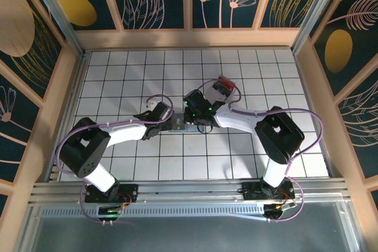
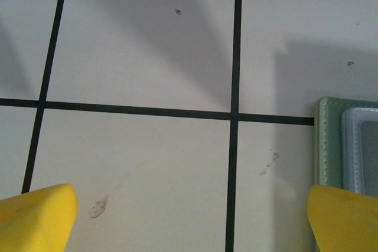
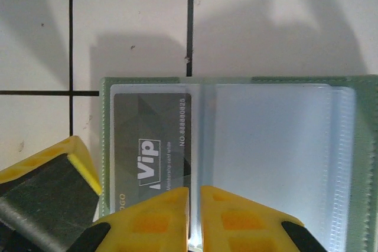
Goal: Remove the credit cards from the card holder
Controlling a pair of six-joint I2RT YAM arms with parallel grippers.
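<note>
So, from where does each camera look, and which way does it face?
Top external: above and behind the arms, facing down at the white tiled table; both meet over the flat grey-green card holder.
Left wrist: faces down at tiles and the card holder's edge; left gripper open.
Right wrist: faces down at its dark grey VIP card; right gripper shut.
All share the card holder.

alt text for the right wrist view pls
An open green-grey card holder lies flat on a white tiled table, with a dark grey VIP card in its left clear sleeve. The right gripper, yellow-fingered, sits almost shut over the centre fold at the frame's bottom edge.
</note>
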